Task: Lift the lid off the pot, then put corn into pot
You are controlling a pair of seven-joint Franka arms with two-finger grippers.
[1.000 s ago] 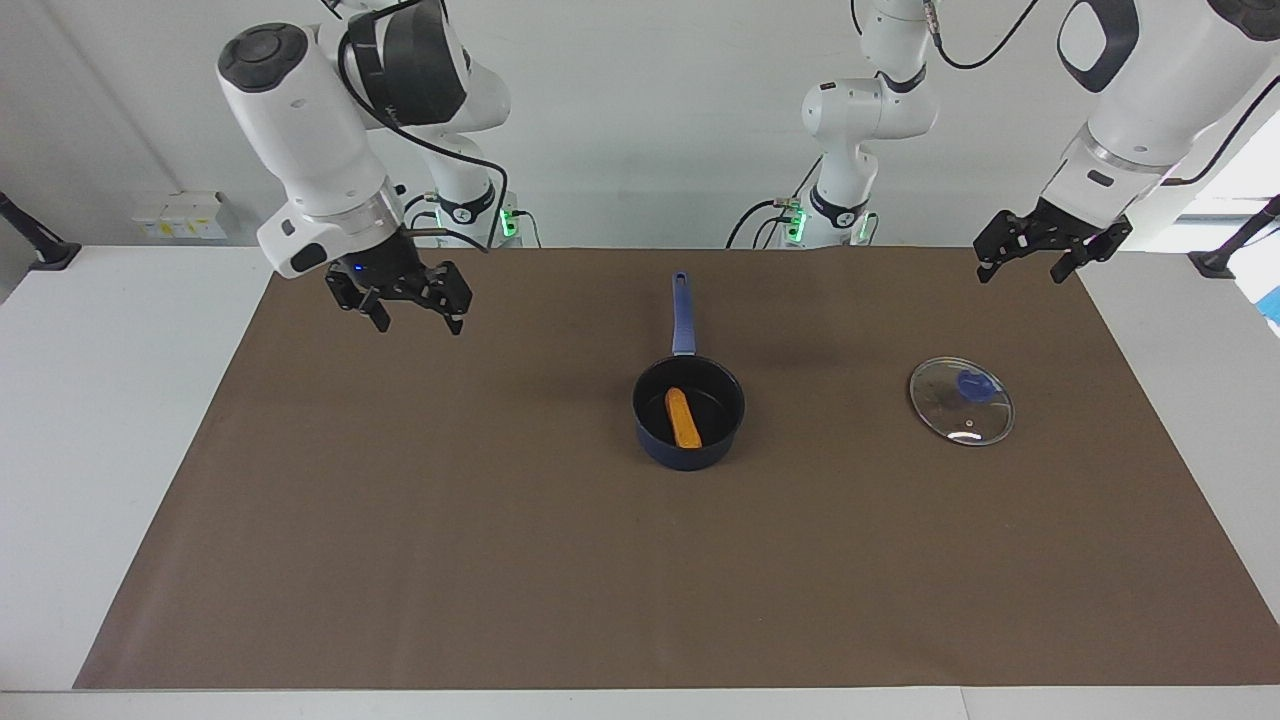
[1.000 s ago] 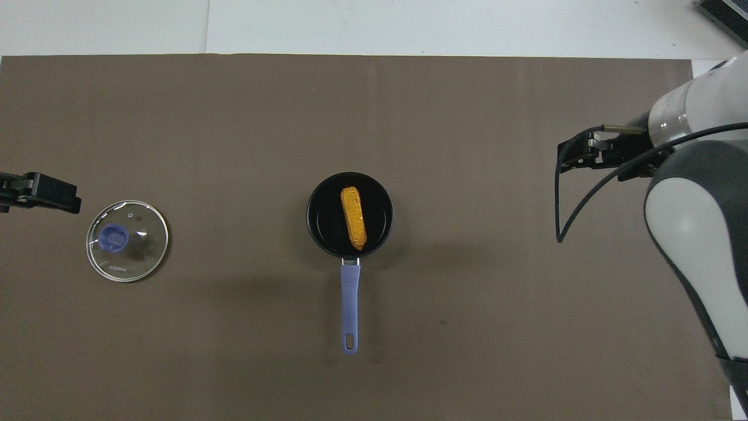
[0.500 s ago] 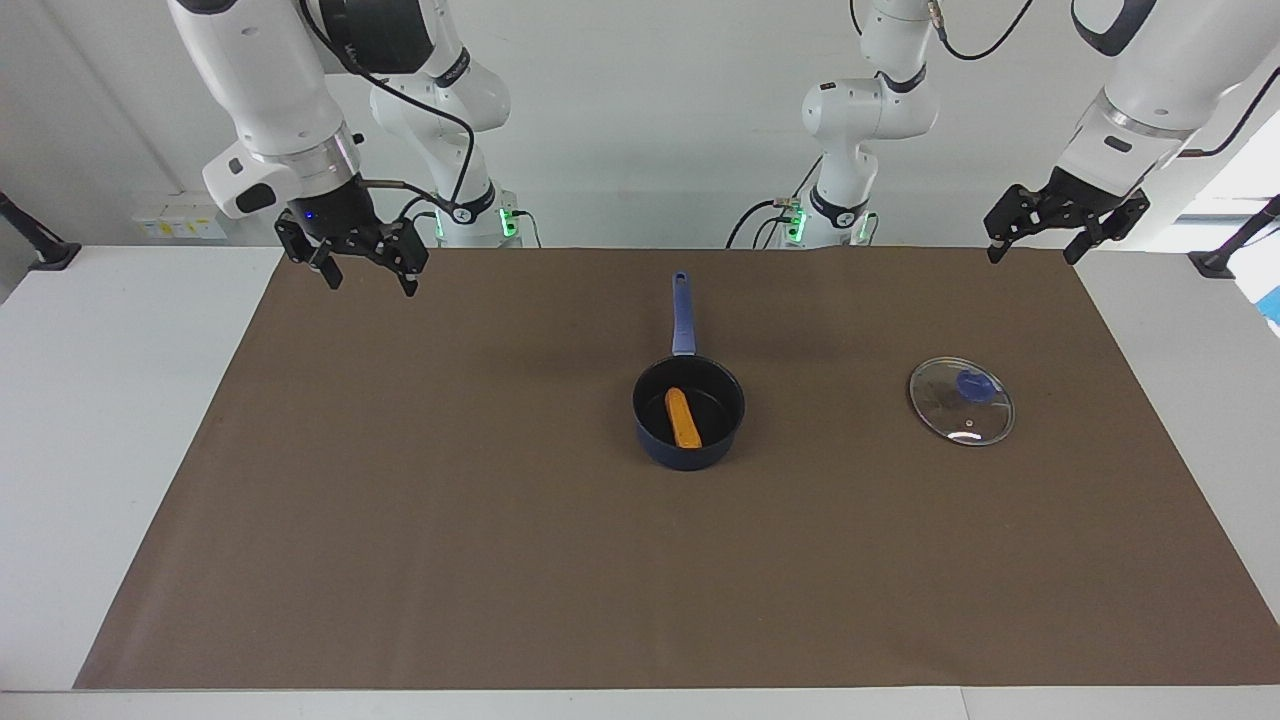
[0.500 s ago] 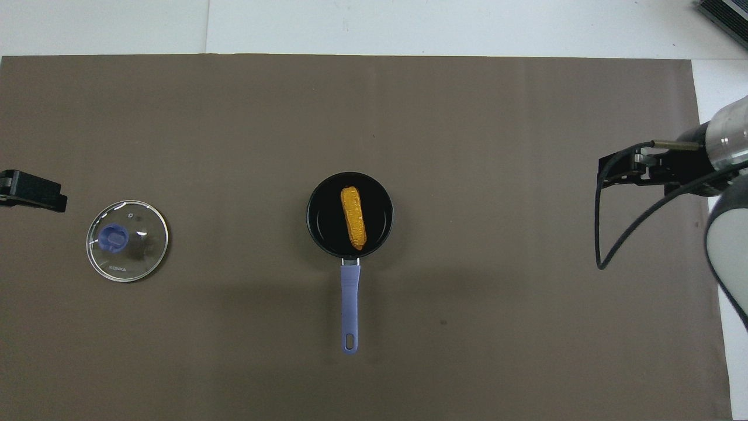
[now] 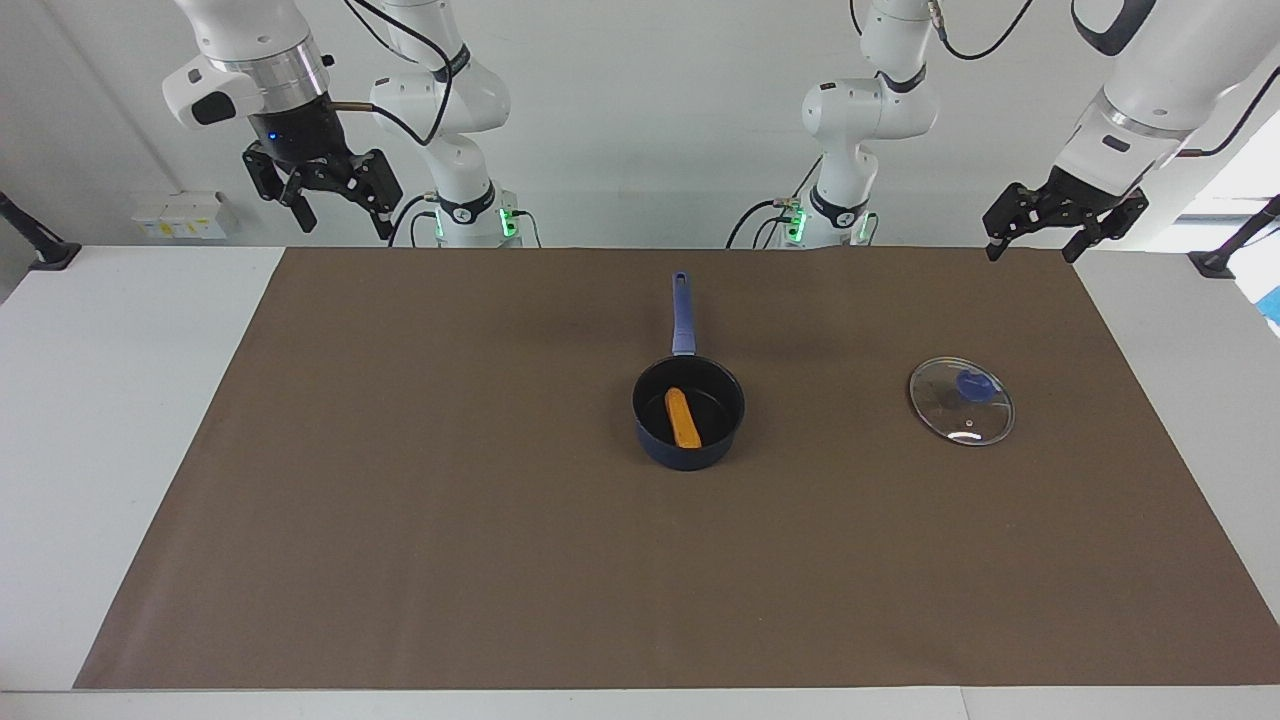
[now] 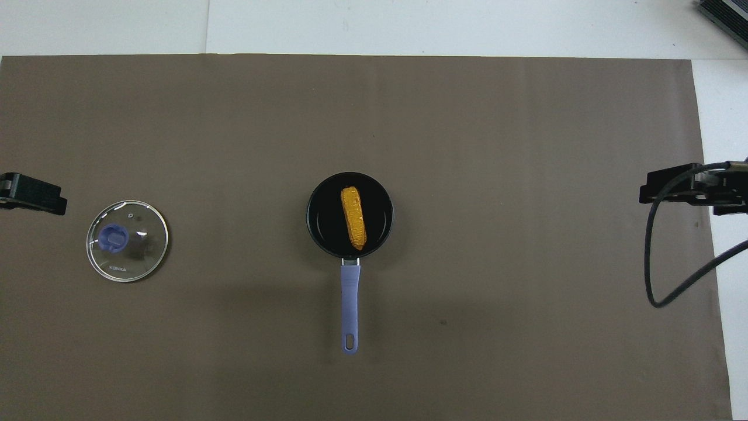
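Right gripper (image 5: 338,208), fingers spread and empty, rises clear of the mat's right-arm end while left gripper (image 5: 1033,241) waits spread; corn (image 5: 683,417) lies in pot (image 5: 688,443), lid (image 5: 961,401) on mat: task looks complete.

**Corn in the pot, lid lying apart**

The corn (image 6: 354,217) is lying inside the pot (image 6: 318,219), whose blue handle is pointing toward the robots. The lid (image 6: 140,257) is resting flat on the brown mat (image 6: 467,146) — knob up, well apart from the pot, toward the left arm's end. Each gripper is showing only partly at a side edge: the left gripper (image 6: 32,193), the right gripper (image 6: 689,188).
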